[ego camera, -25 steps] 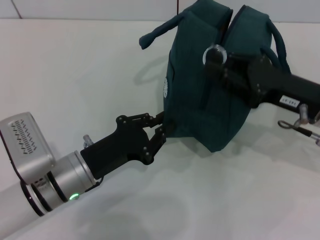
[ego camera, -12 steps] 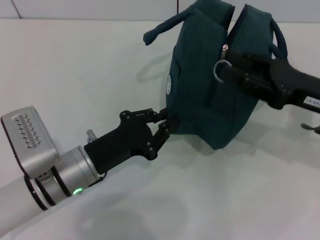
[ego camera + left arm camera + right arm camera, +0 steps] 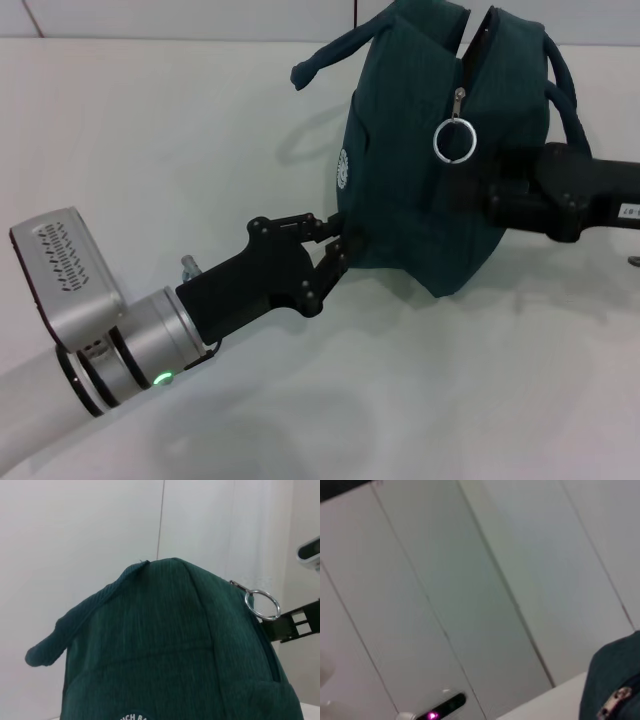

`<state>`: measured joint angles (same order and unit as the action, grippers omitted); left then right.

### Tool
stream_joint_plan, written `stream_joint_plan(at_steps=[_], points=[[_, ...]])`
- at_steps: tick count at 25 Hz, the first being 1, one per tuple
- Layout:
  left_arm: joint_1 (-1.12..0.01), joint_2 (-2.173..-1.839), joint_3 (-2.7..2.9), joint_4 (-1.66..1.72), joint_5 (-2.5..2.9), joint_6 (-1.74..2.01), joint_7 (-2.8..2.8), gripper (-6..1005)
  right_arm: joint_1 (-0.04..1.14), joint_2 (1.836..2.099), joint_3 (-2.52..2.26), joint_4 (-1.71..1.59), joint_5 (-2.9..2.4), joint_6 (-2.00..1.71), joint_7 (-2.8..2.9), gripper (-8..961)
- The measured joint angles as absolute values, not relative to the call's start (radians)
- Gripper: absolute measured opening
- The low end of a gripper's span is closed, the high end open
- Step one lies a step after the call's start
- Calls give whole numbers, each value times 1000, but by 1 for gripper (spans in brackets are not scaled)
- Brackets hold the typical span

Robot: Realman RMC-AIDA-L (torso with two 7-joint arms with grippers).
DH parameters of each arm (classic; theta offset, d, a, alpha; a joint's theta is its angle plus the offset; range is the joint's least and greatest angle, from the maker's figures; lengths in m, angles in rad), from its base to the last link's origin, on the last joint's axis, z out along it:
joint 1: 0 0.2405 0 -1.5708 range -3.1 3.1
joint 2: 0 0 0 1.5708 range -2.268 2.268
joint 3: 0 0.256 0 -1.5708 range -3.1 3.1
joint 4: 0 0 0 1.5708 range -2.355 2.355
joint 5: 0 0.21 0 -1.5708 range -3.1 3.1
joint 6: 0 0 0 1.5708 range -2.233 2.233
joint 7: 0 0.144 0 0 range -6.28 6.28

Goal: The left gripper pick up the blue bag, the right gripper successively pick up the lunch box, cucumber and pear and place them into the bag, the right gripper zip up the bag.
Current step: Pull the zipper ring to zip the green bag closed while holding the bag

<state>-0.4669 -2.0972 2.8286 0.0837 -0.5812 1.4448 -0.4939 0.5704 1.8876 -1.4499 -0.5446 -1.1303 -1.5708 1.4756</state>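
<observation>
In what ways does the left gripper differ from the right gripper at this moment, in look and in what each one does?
The left gripper sits on a silver wrist with a green light; the right gripper shows only black parts. The left gripper is shut on the lower edge of the blue bag and holds it up; the right gripper lies against the bag's side, below the silver ring pull, and its grip cannot be seen. Both are black and reach the same bag.

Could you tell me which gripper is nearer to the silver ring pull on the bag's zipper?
Right. The right gripper sits just below the ring pull; the left gripper clamps the blue bag at its lower edge, farther away.
</observation>
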Motion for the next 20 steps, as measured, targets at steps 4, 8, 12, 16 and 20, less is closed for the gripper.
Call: stream_joint_plan(at_steps=[4, 8, 12, 16, 20], points=[[-468, -2098, 2829, 92, -581, 1445, -494, 149, 569, 1908, -1422, -580, -1188, -1570, 1478, 439], [-467, -2098, 2829, 99, -577, 1443, -494, 148, 571, 1917, -1418, -593, -1196, -1566, 1480, 422], [-462, -2098, 2829, 103, -577, 1443, -494, 146, 563, 1926, -1378, -596, -1202, -1564, 1501, 410], [-460, -2098, 2829, 109, -577, 1443, -494, 144, 548, 1930, -1334, -596, -1235, -1563, 1535, 405], [-460, -2096, 2829, 109, -576, 1443, -494, 143, 537, 1926, -1328, -599, -1239, -1560, 1542, 406]])
